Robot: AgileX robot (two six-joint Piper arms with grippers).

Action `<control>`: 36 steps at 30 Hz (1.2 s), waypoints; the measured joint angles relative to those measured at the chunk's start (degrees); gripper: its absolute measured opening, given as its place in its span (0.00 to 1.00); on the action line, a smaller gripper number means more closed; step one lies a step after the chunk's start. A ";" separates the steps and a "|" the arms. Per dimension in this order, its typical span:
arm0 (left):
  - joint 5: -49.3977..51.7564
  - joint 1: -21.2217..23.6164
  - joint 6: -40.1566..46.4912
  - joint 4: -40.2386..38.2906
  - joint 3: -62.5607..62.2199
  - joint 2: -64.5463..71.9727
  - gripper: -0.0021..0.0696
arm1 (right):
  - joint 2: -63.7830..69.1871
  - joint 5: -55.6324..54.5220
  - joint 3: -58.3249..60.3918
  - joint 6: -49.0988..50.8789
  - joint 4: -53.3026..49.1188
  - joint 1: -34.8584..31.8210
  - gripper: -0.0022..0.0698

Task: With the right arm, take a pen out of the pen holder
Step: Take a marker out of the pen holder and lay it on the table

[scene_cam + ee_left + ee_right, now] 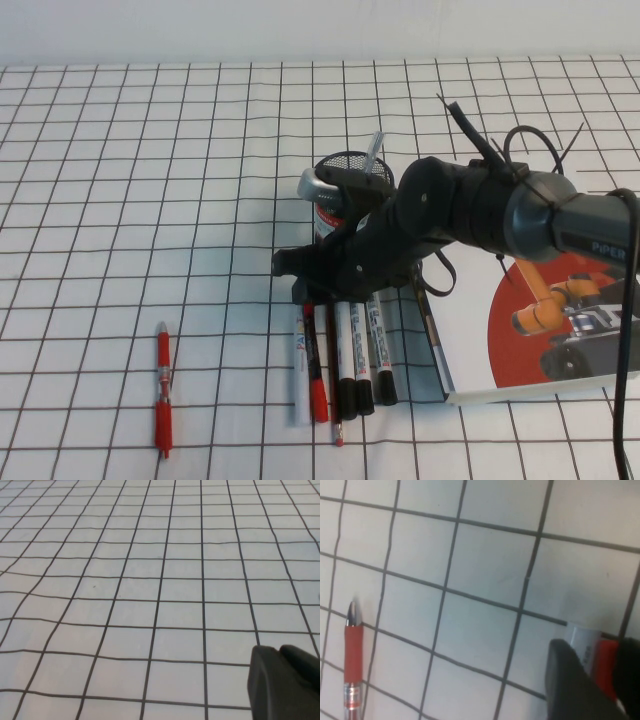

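Looking down on a white tablecloth [150, 580] ruled with thin dark grid lines, showing the black left gripper [280, 656] hanging close above it, covering parts of a few squares, grid lines spreading away from the left gripper

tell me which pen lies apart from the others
The red pen alone on the robot's left; the markers lie in a row by the right gripper. The left gripper hovers over the grid table.

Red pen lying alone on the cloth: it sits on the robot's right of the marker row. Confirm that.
Wrong side: the high view shows the red pen lying alone on the robot's left of the marker row. The right claw hangs over that row; the left claw is over the grid cloth.
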 joint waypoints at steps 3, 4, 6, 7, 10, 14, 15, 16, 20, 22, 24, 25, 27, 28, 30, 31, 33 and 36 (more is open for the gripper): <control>0.00 0.00 0.00 0.00 0.00 0.00 0.03 | 0.00 -0.27 0.00 0.00 -0.25 0.00 0.38; 0.00 0.00 0.00 0.00 0.00 0.00 0.03 | 0.00 -0.27 0.00 0.00 -0.40 0.00 0.42; 0.00 0.00 0.00 0.00 0.00 0.00 0.03 | 0.00 -0.27 0.00 0.00 -0.81 0.00 0.46; 0.00 0.00 0.00 0.00 0.00 0.00 0.03 | -0.11 -0.27 0.00 0.00 -0.94 0.00 0.48; 0.00 0.00 0.00 0.00 0.00 0.00 0.03 | -1.96 0.01 0.00 0.00 -2.34 0.12 0.48; 0.00 0.00 0.00 0.00 0.00 0.00 0.03 | -8.72 0.82 1.18 0.00 -5.84 1.30 0.38; 0.00 0.00 0.00 0.00 0.00 0.00 0.03 | -11.24 0.91 2.14 0.00 -6.84 1.81 0.32; 0.00 0.00 0.00 0.00 0.00 0.00 0.03 | -13.98 0.95 3.35 0.00 -7.55 2.31 0.25; 0.00 0.00 0.00 0.00 0.00 0.00 0.03 | -23.56 2.18 8.43 0.00 -9.37 3.71 0.06; 0.00 0.00 0.00 0.00 0.00 0.00 0.03 | -28.35 3.31 11.22 0.00 -10.60 3.96 0.03; 0.00 0.00 0.00 0.00 0.00 0.00 0.03 | -32.98 3.93 14.19 0.00 -11.65 3.96 0.02; 0.00 0.00 0.00 0.00 0.00 0.00 0.03 | -35.29 4.16 15.78 0.00 -12.28 3.96 0.02; 0.00 0.00 0.00 0.00 0.00 0.00 0.03 | -39.50 4.50 18.82 0.00 -13.28 3.96 0.01; 0.00 0.00 0.00 0.00 0.00 0.00 0.03 | -41.81 4.64 20.60 0.00 -13.88 3.96 0.01; 0.00 0.00 0.00 0.00 0.00 0.00 0.03 | -45.83 5.05 23.78 0.00 -14.90 3.96 0.01; 0.00 0.00 0.00 0.00 0.00 0.00 0.03 | -47.97 5.58 25.53 0.00 -15.29 3.96 0.01; 0.00 0.00 0.00 0.00 0.00 0.00 0.03 | -51.38 7.73 28.57 0.00 -15.64 3.96 0.01; 0.00 0.00 0.00 0.00 0.00 0.00 0.03 | -55.50 13.35 30.79 0.00 -16.69 3.96 0.01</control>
